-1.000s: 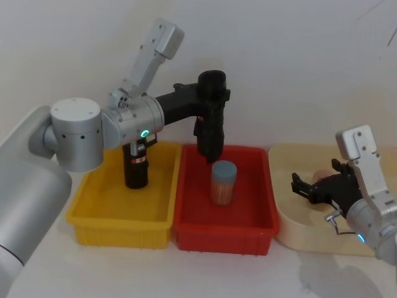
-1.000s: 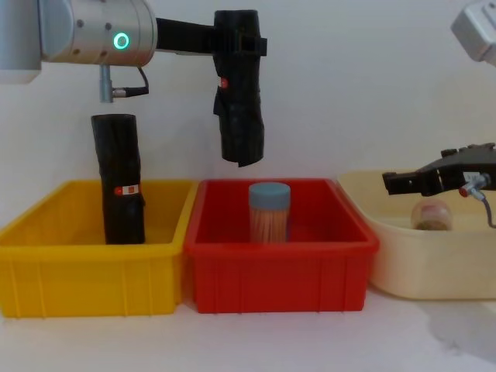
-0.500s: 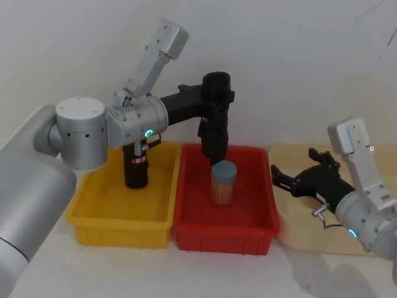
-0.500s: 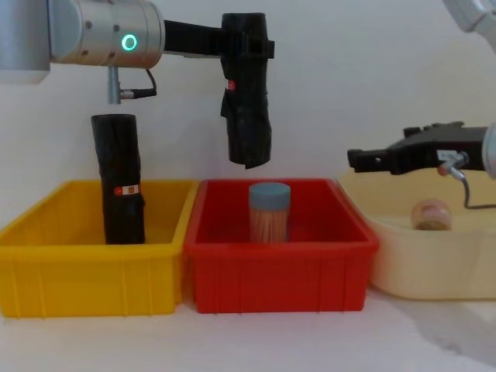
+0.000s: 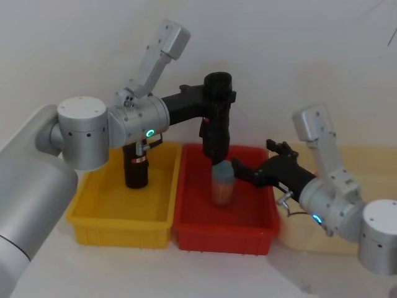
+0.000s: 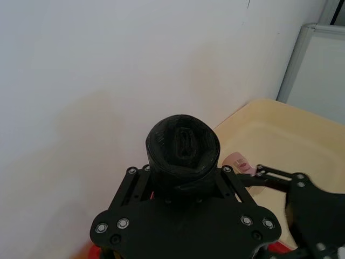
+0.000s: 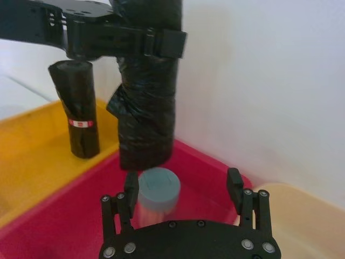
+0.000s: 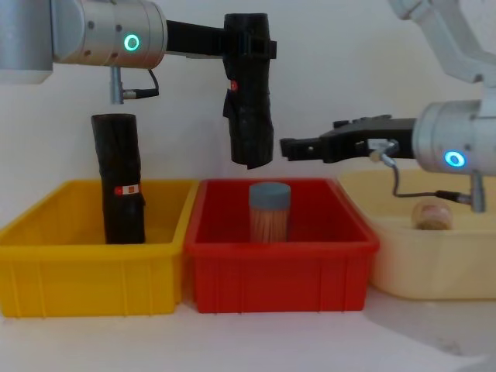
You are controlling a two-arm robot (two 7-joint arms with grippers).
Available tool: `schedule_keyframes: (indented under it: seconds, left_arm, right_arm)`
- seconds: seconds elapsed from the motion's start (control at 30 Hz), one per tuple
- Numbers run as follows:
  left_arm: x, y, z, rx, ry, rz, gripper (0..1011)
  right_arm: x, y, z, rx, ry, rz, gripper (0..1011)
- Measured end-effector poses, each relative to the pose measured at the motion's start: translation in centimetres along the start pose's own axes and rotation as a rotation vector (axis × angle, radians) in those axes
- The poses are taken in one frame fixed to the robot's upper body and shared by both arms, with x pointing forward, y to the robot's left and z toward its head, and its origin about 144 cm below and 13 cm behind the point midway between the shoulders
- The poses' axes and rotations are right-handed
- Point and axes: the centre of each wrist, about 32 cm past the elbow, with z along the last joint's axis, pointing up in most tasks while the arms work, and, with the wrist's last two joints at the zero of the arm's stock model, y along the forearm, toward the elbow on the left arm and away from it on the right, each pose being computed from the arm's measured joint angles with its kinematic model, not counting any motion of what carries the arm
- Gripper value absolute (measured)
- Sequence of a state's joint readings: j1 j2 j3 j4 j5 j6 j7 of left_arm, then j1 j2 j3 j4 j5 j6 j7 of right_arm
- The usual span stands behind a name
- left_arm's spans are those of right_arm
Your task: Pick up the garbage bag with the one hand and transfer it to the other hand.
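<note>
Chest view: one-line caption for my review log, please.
Left gripper holds the garbage bag by its top above the red bin while the open right gripper reaches toward its lower end, just short of touching.

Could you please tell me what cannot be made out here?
1. Chest view: the foot of the labelled black roll is hidden behind the yellow bin's wall.
2. Chest view: the round pinkish thing sits half behind the beige tray's wall; too small to identify.
3. Right wrist view: the blue-lidded jar's lower half is blurred and partly behind the right gripper.
4. Left wrist view: the garbage bag's length is hidden under the left gripper's body.
</note>
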State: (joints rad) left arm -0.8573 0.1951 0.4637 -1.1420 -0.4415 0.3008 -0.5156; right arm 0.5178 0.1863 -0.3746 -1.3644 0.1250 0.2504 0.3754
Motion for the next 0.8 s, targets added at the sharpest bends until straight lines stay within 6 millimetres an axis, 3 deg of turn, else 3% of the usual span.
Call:
schedule_keyframes:
  seconds: [0.47,0.8]
  left_arm:
    - [0.0,-0.1,0.0,0.001,0.001,-0.002,353]
    - [0.0,-0.1,0.0,0.001,0.001,-0.002,353]
  right_arm:
    - [-0.1,4.8,0.4,-0.006,0.065,0.013,999]
    - [-0.5,7.0,1.0,0.002,0.091,0.026,999]
